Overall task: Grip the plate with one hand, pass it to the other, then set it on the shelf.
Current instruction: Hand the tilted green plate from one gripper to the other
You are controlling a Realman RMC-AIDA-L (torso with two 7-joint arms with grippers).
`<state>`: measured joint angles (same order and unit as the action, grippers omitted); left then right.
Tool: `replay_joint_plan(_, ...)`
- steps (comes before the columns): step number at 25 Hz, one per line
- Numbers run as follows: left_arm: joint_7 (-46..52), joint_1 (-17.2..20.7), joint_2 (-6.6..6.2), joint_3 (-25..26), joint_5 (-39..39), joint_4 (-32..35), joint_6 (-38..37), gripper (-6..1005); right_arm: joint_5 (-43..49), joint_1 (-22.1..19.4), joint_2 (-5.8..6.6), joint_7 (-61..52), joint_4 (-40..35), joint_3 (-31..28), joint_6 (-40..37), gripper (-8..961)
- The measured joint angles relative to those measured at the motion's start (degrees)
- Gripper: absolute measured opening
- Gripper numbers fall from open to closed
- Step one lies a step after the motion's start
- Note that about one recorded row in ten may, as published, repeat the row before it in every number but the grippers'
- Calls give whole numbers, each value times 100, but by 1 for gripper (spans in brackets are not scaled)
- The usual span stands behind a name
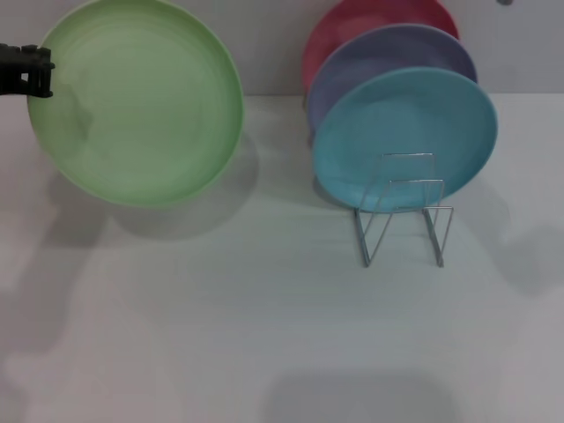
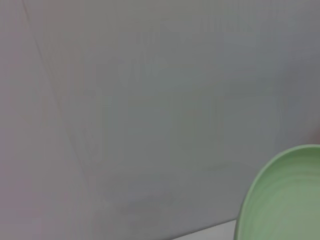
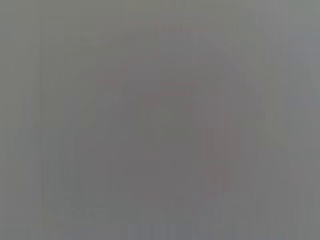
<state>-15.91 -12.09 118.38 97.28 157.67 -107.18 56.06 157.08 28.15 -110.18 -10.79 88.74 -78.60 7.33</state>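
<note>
The light green plate (image 1: 141, 101) is held up above the white table at the far left, tilted so its face shows to the head view. My left gripper (image 1: 35, 70), black, is at the plate's left rim and shut on it. Part of the plate's rim also shows in the left wrist view (image 2: 285, 200). The silver wire shelf (image 1: 401, 211) stands at the middle right, its front loops bare. My right gripper is out of view; the right wrist view shows only plain grey.
A turquoise-blue plate (image 1: 405, 137), a lavender plate (image 1: 388, 53) and a pink-red plate (image 1: 361, 22) stand upright one behind the other in the rear of the shelf. The white table (image 1: 264, 335) spreads in front. A grey wall is behind.
</note>
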Motion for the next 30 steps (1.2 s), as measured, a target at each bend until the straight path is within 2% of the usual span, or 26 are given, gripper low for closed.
replay_joint_plan(2, 3, 0, 1, 13, 0, -12, -6, 32, -893, 112, 183, 548, 90, -120, 504, 742)
replay_joint_plan(3, 5, 0, 1, 20, 0, -20, -9, 32, -1443, 154, 231, 1002, 122, -256, 781, 742)
replay_joint_plan(5, 6, -1, 1, 37, 1, -37, -19, 32, -2736, 231, 225, 2076, 159, -764, 1490, 742)
replay_joint_plan(8, 7, -6, 1, 43, -4, -88, -50, 32, -4531, 401, 7, 3632, 12, -1945, 3133, 741)
replay_joint_plan(11, 8, -10, 1, 48, -7, -107, -57, 32, -5412, 544, -250, 4280, -107, -2797, 4399, 739)
replay_joint_plan(13, 9, -39, 1, 50, -8, -130, -61, 32, -5409, 622, -303, 4227, -145, -3054, 5040, 738)
replay_joint_plan(15, 9, -47, 0, 49, -10, -143, -61, 32, -5353, 637, -303, 4175, -157, -3079, 5173, 737)
replay_joint_plan(18, 9, -59, -4, 49, -10, -257, -61, 32, -4799, 610, -329, 3962, -149, -3088, 5510, 737)
replay_joint_plan(20, 8, -50, -4, 51, -10, -298, -61, 32, -4303, 572, -418, 3878, -136, -3061, 5655, 736)
replay_joint_plan(24, 8, -11, -6, 41, -9, -417, -65, 32, -3527, 553, -687, 3873, -202, -3005, 5827, 736)
replay_joint_plan(28, 9, -11, -1, 33, -9, -423, -70, 32, -3193, 549, -807, 3885, -351, -2737, 5787, 736)
replay_joint_plan(30, 9, -12, 0, 31, -14, -424, -73, 32, -3193, 548, -823, 3901, -364, -2685, 5758, 737)
